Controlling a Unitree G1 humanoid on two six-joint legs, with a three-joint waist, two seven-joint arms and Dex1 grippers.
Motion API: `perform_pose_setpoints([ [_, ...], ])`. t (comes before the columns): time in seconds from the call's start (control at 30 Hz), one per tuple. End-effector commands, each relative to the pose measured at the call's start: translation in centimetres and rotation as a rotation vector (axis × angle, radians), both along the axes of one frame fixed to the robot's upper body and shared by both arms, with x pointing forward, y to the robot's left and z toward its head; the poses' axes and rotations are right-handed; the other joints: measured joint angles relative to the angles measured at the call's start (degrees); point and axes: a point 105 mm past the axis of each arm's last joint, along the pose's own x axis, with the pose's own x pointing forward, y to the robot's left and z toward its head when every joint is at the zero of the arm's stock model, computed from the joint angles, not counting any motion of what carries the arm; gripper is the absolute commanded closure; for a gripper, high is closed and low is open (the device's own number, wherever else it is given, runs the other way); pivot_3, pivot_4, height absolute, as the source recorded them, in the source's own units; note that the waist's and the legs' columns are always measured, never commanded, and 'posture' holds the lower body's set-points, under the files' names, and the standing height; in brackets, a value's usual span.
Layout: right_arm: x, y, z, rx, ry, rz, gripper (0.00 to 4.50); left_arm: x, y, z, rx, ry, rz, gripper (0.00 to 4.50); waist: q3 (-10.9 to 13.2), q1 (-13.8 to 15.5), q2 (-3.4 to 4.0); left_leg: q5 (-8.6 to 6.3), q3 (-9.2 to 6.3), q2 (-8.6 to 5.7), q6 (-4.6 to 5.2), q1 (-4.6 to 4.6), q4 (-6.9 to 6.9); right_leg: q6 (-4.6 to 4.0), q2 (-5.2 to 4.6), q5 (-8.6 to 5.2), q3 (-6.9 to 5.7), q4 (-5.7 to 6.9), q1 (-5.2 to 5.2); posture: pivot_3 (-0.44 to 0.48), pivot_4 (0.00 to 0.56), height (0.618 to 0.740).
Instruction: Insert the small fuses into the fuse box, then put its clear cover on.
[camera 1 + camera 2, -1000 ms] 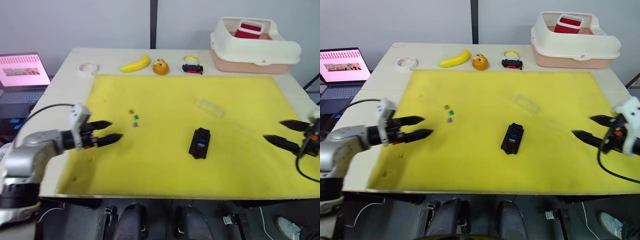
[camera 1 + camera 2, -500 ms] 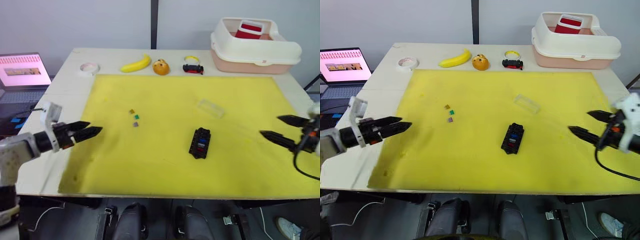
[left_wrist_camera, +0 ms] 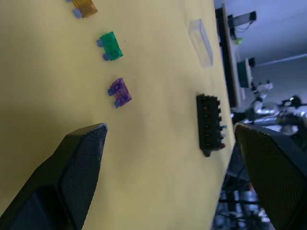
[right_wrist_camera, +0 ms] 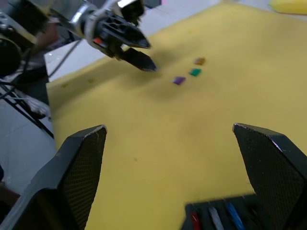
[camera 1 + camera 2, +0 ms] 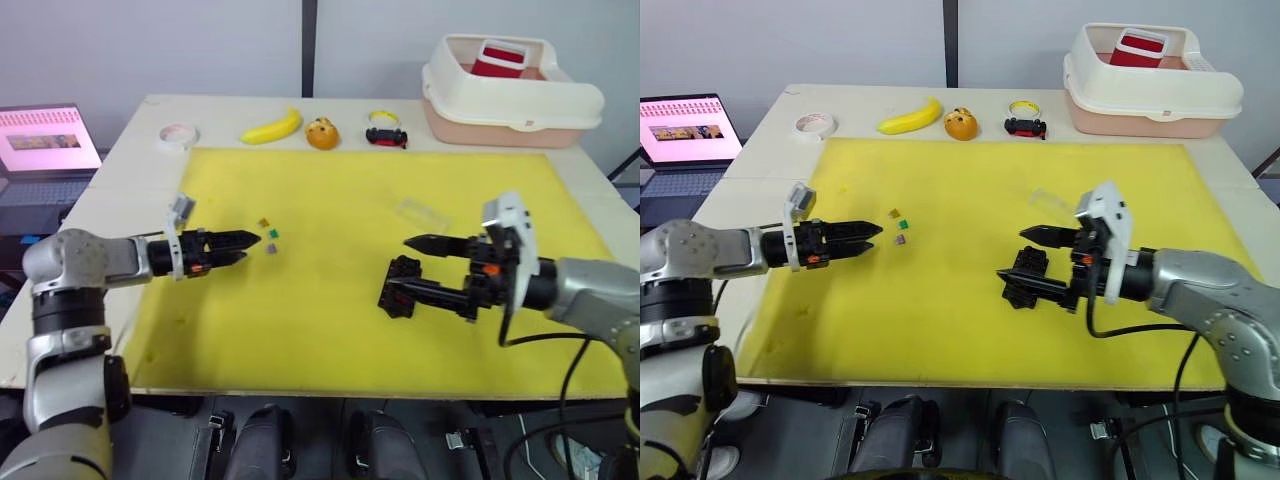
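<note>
Clearly lay on the yellow mat (image 5: pixel 330 190) of the desk (image 5: pixel 140 150): the fuse box (image 5: pixel 399 283), black, with blue and red fuses seen in its slots. Hovered right at it, the right gripper (image 5: pixel 412 266), fingers apart, one fingertip just beyond the box's far end and the other over its middle; contact could not be told. Rested beyond the box, well apart from it, the clear cover (image 5: pixel 422 211), flat on the mat. Lay loose toward the left side of the mat three small fuses: an orange fuse (image 3: pixel 84 6), a green fuse (image 3: pixel 110 45) and a purple fuse (image 3: pixel 119 92), close together in a short row. Pointed at them, the left gripper (image 5: pixel 247 246), fingers apart, tips just beside the purple one and not touching it. Stood along the far edge of the desk a tape roll (image 5: pixel 177 134), a banana (image 5: pixel 272 127), an orange toy (image 5: pixel 321 133), a toy car (image 5: pixel 385 134) and a cream bin (image 5: pixel 510 92).
</note>
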Motion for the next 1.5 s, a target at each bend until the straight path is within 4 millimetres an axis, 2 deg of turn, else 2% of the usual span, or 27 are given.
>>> perform_pose_setpoints([
  [0.03,-0.1,0.5,0.5,0.009,-0.041,0.006,0.03,0.7,0.0,0.9,-0.044,-0.008,0.023,0.0,0.0,-0.12,0.0,0.0,0.0,0.0,0.0,-0.01,0.0,0.0,0.0,0.0,0.0,0.0,-0.01,0.0,0.15,0.74],
  [0.13,0.1,0.7,0.5,0.016,-0.041,-0.001,0.03,0.5,-0.7,0.7,-0.063,0.011,-0.007,0.0,0.0,-0.1,0.0,0.0,0.02,0.01,0.0,-0.02,0.0,0.0,0.0,0.0,0.01,0.0,-0.03,0.0,0.15,0.74],
  [0.27,0.5,0.9,0.2,0.023,-0.044,-0.021,0.03,1.1,-1.3,-0.6,-0.037,0.023,0.014,0.0,0.0,-0.03,0.0,0.0,0.02,0.01,0.0,-0.01,0.0,0.0,0.0,0.0,0.01,0.02,-0.03,0.0,0.15,0.74],
  [0.67,1.1,0.3,0.1,0.017,-0.064,-0.078,0.03,2.5,-2.1,-1.4,-0.045,0.041,0.051,0.0,-0.02,0.2,0.0,0.0,0.0,0.0,0.01,0.0,0.02,0.0,-0.02,0.0,0.0,0.04,0.01,0.0,0.15,0.74],
  [0.87,1.3,0.3,-0.1,0.013,-0.065,-0.086,0.03,2.6,-3.4,-2.4,-0.04,0.049,0.03,0.0,-0.03,1.16,0.01,-0.01,0.01,0.0,0.01,0.02,0.05,0.0,-0.04,0.0,0.0,0.07,0.03,0.0,0.15,0.74],
  [0.97,1.3,0.3,-0.1,0.01,-0.067,-0.086,0.0,2.8,-3.5,-3.1,-0.031,0.065,0.048,0.87,-0.04,1.54,0.0,-0.02,0.0,0.0,0.04,0.03,0.11,-0.01,-0.05,0.01,0.0,0.1,0.07,0.0,0.15,0.74],
  [1.0,1.3,0.3,-0.1,0.009,-0.067,-0.087,0.0,2.8,-3.5,-3.1,-0.031,0.066,0.045,1.49,-0.04,1.5,0.0,-0.09,0.0,0.0,0.16,0.03,0.12,-0.01,-0.05,0.01,0.0,0.1,0.08,0.0,0.15,0.74],
  [1.03,1.3,0.2,-0.1,0.006,-0.068,-0.089,0.0,2.7,-3.5,-3.2,-0.032,0.069,0.045,1.79,-0.04,1.45,0.0,-0.13,0.0,0.01,0.22,0.03,0.12,-0.01,-0.06,0.01,0.0,0.1,0.08,0.0,0.15,0.74],
  [1.3,1.4,0.1,-0.2,0.003,-0.07,-0.095,0.0,2.5,-3.6,-3.5,-0.031,0.079,0.037,1.79,-0.04,1.4,0.01,-0.12,0.01,0.01,0.21,0.03,0.11,-0.01,-0.05,0.01,0.0,0.12,0.04,0.0,0.15,0.74],
  [1.4,1.5,0.1,-0.2,0.004,-0.07,-0.095,0.0,2.4,-3.8,-3.6,-0.03,0.081,0.032,2.62,-0.04,1.38,0.01,-0.13,0.01,0.01,0.23,0.03,0.11,-0.01,-0.05,0.01,0.0,0.12,0.04,0.0,0.15,0.74],
  [1.5,1.5,0.1,-0.2,0.005,-0.071,-0.095,0.0,2.1,-4.0,-3.7,-0.021,0.084,0.018,4.05,-0.04,1.32,0.01,-0.13,0.01,0.01,0.22,0.03,0.11,-0.01,-0.05,0.01,0.0,0.12,0.04,0.0,0.15,0.74],
])
